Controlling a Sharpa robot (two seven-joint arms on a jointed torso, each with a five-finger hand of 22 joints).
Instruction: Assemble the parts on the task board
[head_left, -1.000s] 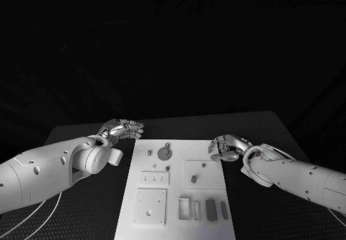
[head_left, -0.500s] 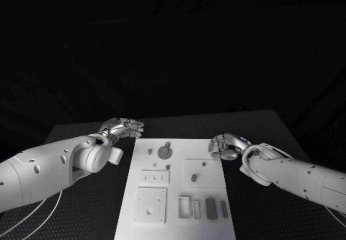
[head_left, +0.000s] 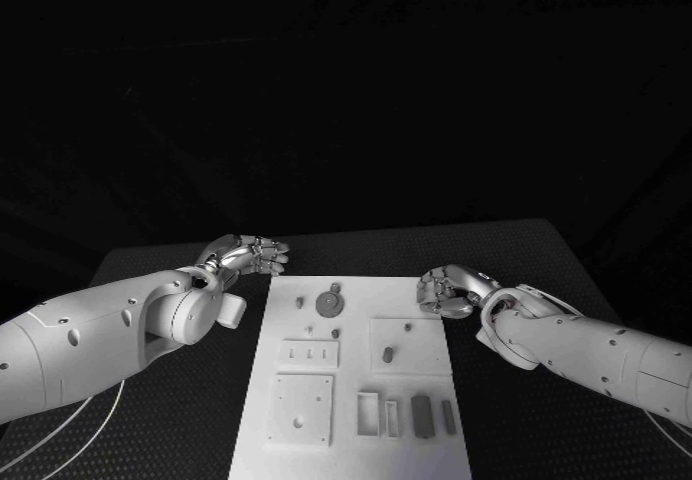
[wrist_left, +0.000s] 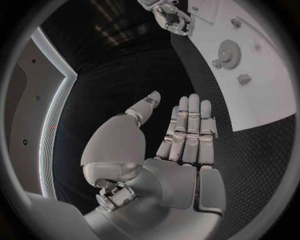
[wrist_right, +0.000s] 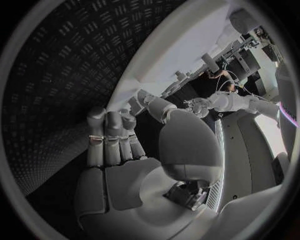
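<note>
Head view: one white task board (head_left: 355, 372) between two hands. Left hand (head_left: 248, 257) is empty, fingers straight and apart; right hand (head_left: 450, 292) curls, its hold unclear.

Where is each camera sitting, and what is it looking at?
Head view: sits on the robot's head, looks down at the task board; both arms show, left hand and right hand.
Left wrist view: sits behind the left hand, faces along its fingers across the table to the board.
Right wrist view: sits behind the right hand, faces the board's edge.
Shared: all three show the board; the left wrist view also shows the right hand.
</note>
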